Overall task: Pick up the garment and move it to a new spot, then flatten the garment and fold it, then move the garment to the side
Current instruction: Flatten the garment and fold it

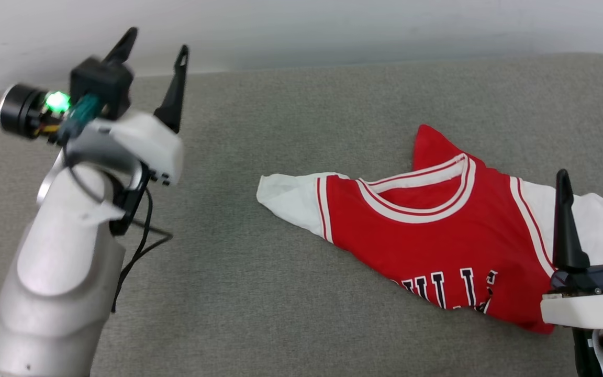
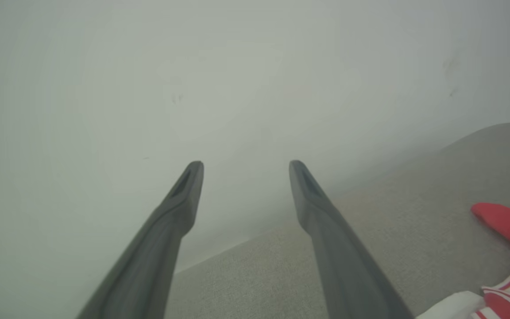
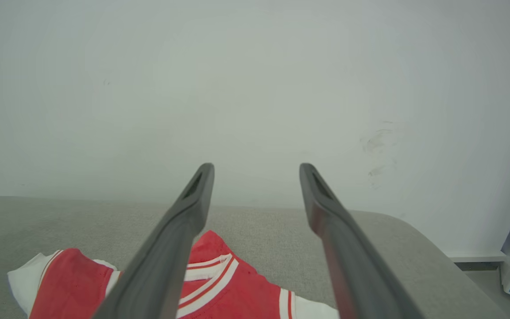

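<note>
While the left claw (image 1: pixel 154 47) hangs raised over the far left part of the grey cloth-covered table (image 1: pixel 280 314), its two dark fingers stand well apart with nothing between them, and the left wrist view shows the same wide gap (image 2: pixel 246 166) against the pale wall (image 1: pixel 333 26). A green light (image 1: pixel 58 100) glows on the wrist behind it, and a black cable (image 1: pixel 139 246) loops down beside the pale forearm. The red shirt (image 1: pixel 427 230) lies on the right half of the table, well apart from the left claw. It is rumpled rather than flat, with the striped collar turned toward the wall, one white sleeve reaching toward the middle of the table, and a red point of cloth poking up behind the collar. Black lettering with white outlines runs along its near edge, partly cut off by a fold. The right claw (image 1: pixel 589 175) sits at the lower right, fingers spread and empty, over the shirt's other white sleeve; it seems to hover above the cloth rather than touch it. From the right wrist, the open fingers (image 3: pixel 257 168) point at the wall with the shirt (image 3: pixel 69 283) below them.
</note>
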Controlling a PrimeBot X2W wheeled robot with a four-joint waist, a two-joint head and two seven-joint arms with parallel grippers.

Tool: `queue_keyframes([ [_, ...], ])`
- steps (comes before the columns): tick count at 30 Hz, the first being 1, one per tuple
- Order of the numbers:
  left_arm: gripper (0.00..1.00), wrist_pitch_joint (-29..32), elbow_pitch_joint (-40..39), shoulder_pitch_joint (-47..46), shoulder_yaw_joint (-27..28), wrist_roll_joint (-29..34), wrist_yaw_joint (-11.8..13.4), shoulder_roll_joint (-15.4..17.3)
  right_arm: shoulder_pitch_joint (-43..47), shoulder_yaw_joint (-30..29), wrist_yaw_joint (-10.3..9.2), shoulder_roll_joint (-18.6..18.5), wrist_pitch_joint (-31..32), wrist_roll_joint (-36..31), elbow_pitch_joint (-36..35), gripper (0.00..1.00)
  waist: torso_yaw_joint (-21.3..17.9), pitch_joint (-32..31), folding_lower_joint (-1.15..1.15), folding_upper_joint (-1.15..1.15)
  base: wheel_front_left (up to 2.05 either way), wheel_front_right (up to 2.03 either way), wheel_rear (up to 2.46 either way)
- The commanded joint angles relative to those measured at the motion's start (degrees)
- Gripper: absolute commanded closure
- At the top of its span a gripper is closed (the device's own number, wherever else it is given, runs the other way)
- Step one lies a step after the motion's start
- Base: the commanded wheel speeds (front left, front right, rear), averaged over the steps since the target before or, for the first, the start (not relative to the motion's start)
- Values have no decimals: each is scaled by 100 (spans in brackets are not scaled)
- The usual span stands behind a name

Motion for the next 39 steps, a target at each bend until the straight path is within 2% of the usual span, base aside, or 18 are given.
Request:
queue_keyframes([
  [1, 0, 280, 63, -208, -292, -168, 0, 108, 64, 43, -3, 36, -8, -57, -38, 0, -87, 101, 0, 0, 0, 0, 0],
  [8, 0, 2405, 222, -1463, -2106, -1788, -1, 826, -114, 264, -3, 25, -9, -91, -77, 0, -356, 456, 0, 0, 0, 0, 0],
  [16, 0, 4451, 262, -2283, -3516, -3538, -2, 1411, -409, 455, -3, -39, -9, -119, -24, 0, -657, 891, 0, 0, 0, 0, 0],
  [21, 0, 5103, 375, -2530, -4184, -4006, -2, 1623, -615, 532, -3, -5, -9, -98, -13, 0, -833, 1176, 0, 0, 0, 0, 0],
  [27, 0, 5378, 552, -2530, -4764, -4350, -2, 1741, -781, 619, -3, 44, -10, -99, 33, 0, -987, 1393, 0, 0, 0, 0, 0],
  [29, 0, 5599, 599, -2458, -5305, -4452, -3, 1852, -830, 627, -3, 63, -9, -104, 46, 0, -1038, 1464, 0, 0, 0, 0, 0],
  [33, 0, 5593, 597, -2358, -5679, -4633, -8, 1970, -834, 626, -3, 78, -10, -111, 55, 0, -1058, 1490, 0, 0, 0, 0, 0],
  [34, 40, 5538, 588, -2343, -5742, -4716, -9, 1987, -831, 617, -3, 83, -9, -117, 60, 0, -1052, 1486, 0, 0, 0, 0, 0],
  [35, 100, 5497, 590, -2348, -5797, -4808, -9, 1983, -820, 596, -3, 86, -9, -127, 66, 0, -1034, 1468, 0, 0, 0, 0, 0],
  [39, 100, 5196, 520, -2548, -5903, -4936, -7, 2043, -790, 566, -3, 94, -10, -140, 77, 0, -921, 1329, 0, 0, 0, 0, 0],
])
